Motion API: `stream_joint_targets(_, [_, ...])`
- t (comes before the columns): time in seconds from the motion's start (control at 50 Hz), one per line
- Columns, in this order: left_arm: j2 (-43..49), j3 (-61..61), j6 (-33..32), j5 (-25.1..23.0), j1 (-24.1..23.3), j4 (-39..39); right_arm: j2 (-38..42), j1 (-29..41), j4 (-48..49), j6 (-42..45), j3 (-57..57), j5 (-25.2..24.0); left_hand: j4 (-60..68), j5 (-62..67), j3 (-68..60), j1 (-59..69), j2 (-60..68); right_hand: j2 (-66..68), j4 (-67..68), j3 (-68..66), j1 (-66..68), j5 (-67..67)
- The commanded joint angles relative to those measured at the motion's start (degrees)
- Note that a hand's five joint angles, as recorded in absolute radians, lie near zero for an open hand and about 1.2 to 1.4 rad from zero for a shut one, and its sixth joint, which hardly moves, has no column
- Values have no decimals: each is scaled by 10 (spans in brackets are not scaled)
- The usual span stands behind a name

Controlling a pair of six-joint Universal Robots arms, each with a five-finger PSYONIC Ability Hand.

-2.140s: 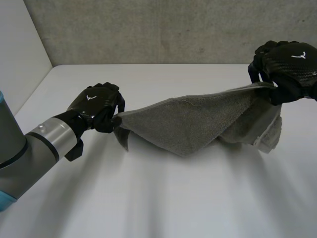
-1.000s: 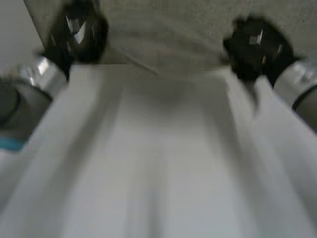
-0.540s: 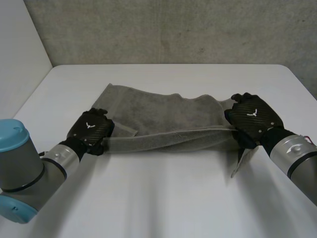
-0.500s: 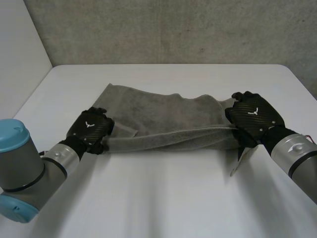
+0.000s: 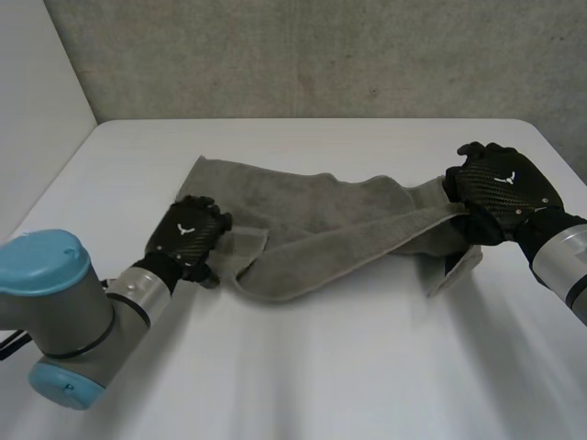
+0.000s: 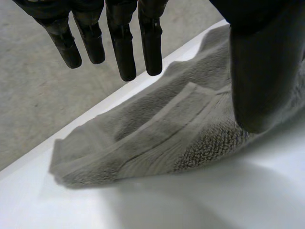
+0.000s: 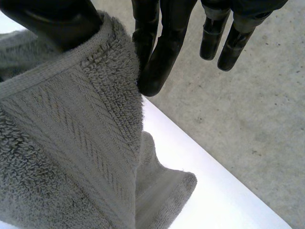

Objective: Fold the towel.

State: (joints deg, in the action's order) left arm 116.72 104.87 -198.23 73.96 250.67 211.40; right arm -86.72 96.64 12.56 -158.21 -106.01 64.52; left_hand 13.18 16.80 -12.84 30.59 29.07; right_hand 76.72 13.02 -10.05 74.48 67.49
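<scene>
Nearest, left arm (image 5: 64,321): lower left of the frame, grey with a light-blue cap.
Left hand (image 5: 188,236): left of centre, just beside the towel's left end; in its wrist view the fingers (image 6: 124,43) are straight and spread, holding nothing, with the cloth on the table beneath.
Towel (image 5: 321,229): grey, rumpled, stretched across the middle of the white table (image 5: 321,367); its right end is lifted.
Right hand (image 5: 500,188): right of the frame, thumb and a finger pinching the towel's hemmed edge; a corner hangs below.
Wall (image 5: 321,55): grey concrete along the top.
</scene>
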Motion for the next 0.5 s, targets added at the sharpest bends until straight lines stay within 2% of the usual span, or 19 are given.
stream_joint_targets(0.02, [-3,6,-5,-40,-25,-19,5,-1,1,2,-1,-4,-32,-1,28,-39,-24,33,-30,1,55,25])
stream_joint_targets(0.14, [-3,5,-15,-49,-28,-52,7,-4,1,3,2,-4,-32,16,28,-22,-7,33,-30,1,55,25])
stream_joint_targets(0.36, [1,5,-82,-50,-35,-58,6,-18,0,-1,2,-3,-32,16,28,-22,-7,33,-30,1,55,25])
stream_joint_targets(0.5, [-1,2,-90,-49,-50,-57,6,-20,0,-1,1,-3,-32,16,28,-22,-7,33,-30,1,55,25])
